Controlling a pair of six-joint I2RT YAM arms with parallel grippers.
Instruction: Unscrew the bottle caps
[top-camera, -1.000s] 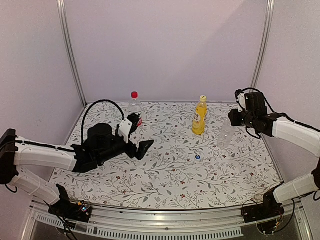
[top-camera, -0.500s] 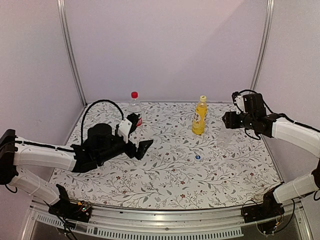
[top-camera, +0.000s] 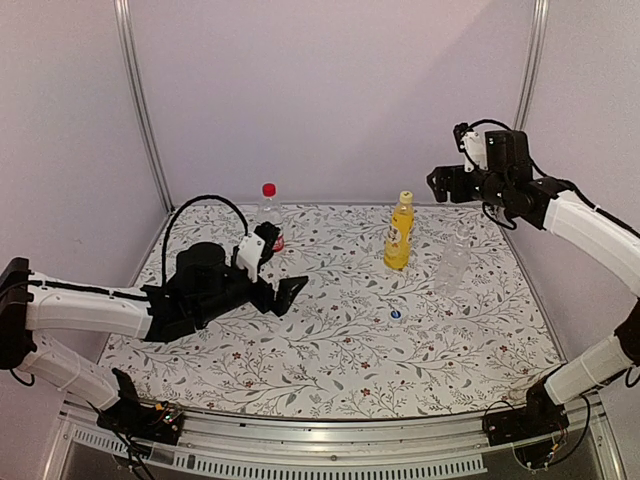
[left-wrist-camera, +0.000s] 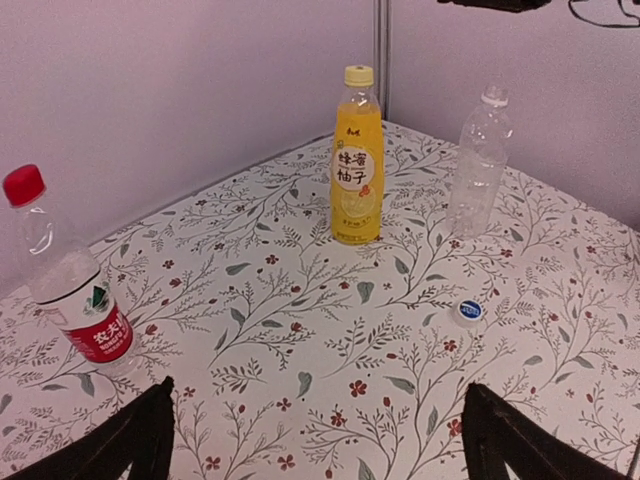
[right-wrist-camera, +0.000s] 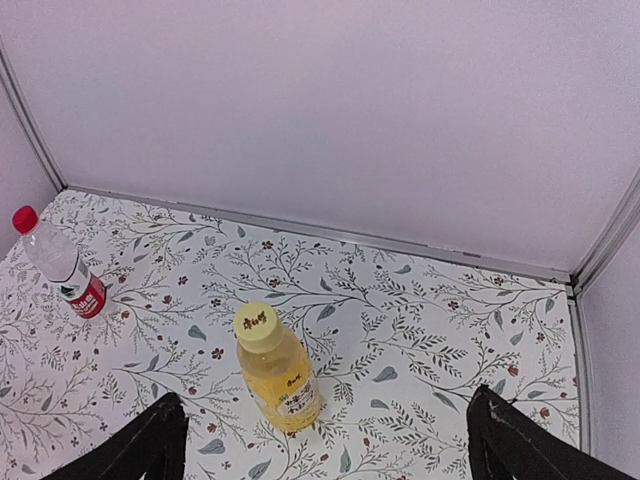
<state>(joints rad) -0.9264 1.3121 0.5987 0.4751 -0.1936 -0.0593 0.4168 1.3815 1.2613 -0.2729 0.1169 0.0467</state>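
Three bottles stand on the floral table. The clear red-labelled bottle (top-camera: 268, 218) at the back left wears a red cap (top-camera: 268, 189). The yellow drink bottle (top-camera: 399, 236) keeps its yellow cap (top-camera: 406, 197). The clear unlabelled bottle (top-camera: 453, 266) has a bare neck, and the blue cap (top-camera: 396, 315) lies flat on the table in front. My left gripper (top-camera: 281, 265) hovers open well above the table, in front of the red-labelled bottle (left-wrist-camera: 78, 295). My right gripper (top-camera: 441, 185) hangs high and open, above and to the right of the yellow bottle (right-wrist-camera: 282, 377), holding nothing.
White walls and metal corner posts (top-camera: 140, 100) close in the back and sides. The blue cap (left-wrist-camera: 469, 310) lies ahead and to the right in the left wrist view, with the uncapped bottle (left-wrist-camera: 479, 165) behind it.
My right gripper has opened wide and risen up and to the left, away from the clear unlabelled bottle. The left arm has barely moved.
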